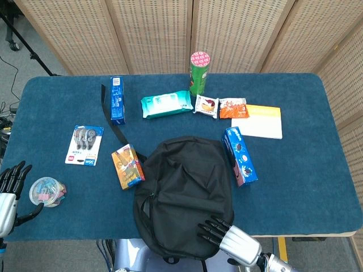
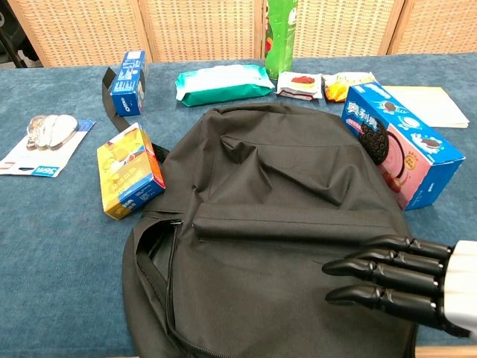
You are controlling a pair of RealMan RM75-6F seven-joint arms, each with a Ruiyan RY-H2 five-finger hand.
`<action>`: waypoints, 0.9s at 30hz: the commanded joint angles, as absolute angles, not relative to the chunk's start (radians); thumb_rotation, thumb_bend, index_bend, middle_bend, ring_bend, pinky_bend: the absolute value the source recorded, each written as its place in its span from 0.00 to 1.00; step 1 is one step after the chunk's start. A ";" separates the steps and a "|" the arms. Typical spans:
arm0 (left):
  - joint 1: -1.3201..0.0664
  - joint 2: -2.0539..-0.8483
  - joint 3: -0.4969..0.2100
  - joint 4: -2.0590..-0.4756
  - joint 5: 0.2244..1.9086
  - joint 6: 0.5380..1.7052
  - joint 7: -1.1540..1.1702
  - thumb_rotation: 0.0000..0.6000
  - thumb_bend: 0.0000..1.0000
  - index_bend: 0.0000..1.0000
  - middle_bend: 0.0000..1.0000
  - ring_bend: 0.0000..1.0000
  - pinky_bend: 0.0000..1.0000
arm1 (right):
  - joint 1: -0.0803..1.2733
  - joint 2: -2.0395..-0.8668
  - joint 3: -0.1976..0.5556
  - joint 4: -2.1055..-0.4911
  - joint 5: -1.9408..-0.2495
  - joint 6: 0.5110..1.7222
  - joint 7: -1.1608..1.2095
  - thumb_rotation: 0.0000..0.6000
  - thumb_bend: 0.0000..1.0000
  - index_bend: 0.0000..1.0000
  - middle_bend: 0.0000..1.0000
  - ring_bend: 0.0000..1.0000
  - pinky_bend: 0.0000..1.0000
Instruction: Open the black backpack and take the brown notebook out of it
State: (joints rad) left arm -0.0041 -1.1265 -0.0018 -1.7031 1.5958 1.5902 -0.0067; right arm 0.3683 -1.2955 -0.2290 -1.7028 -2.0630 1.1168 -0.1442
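Progress: early — the soft black fabric backpack (image 1: 184,195) lies flat at the near edge of the blue-covered table (image 1: 306,187), and no brown notebook is out; none shows anywhere in either view.
Zip: on the backpack's left side the main zipper (image 2: 170,276) looks partly parted, a dark gap showing along it — judged only a start, with most of the opening left to do.
Inside the backpack: hidden; the notebook is presumably in there, but the pictures cannot confirm it.
Right hand (image 2: 399,277): fingers stretched out straight and slightly apart, holding nothing, over the backpack's lower right part.
Left hand (image 1: 10,190): at the table's left edge, fingers spread, empty, just beside a small clear round tub of coloured clips (image 1: 46,191).
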 commanded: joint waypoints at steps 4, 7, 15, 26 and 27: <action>-0.005 -1.129 -0.001 -1.703 1.596 1.588 -0.003 1.00 0.21 0.00 0.00 0.00 0.00 | 0.374 -1.308 -0.230 -1.705 -2.049 1.135 -0.127 1.00 0.31 0.09 0.06 0.00 0.00; -0.005 -1.129 -0.001 -1.703 1.596 1.587 -0.001 1.00 0.21 0.00 0.00 0.00 0.00 | 0.376 -1.318 -0.229 -1.703 -2.043 1.143 -0.114 1.00 0.38 0.12 0.11 0.03 0.00; -0.006 -1.128 -0.001 -1.703 1.594 1.586 -0.002 1.00 0.21 0.00 0.00 0.00 0.00 | 0.386 -1.346 -0.227 -1.691 -2.025 1.151 -0.084 1.00 0.41 0.16 0.15 0.08 0.00; -0.007 -1.127 -0.002 -1.702 1.591 1.583 -0.005 1.00 0.21 0.00 0.00 0.00 0.00 | 0.406 -1.353 -0.247 -1.692 -2.039 1.141 -0.104 1.00 0.41 0.18 0.17 0.10 0.00; -0.007 -1.127 -0.002 -1.703 1.591 1.583 -0.005 1.00 0.21 0.00 0.00 0.00 0.00 | 0.408 -1.347 -0.249 -1.695 -2.041 1.140 -0.113 1.00 0.41 0.18 0.17 0.10 0.00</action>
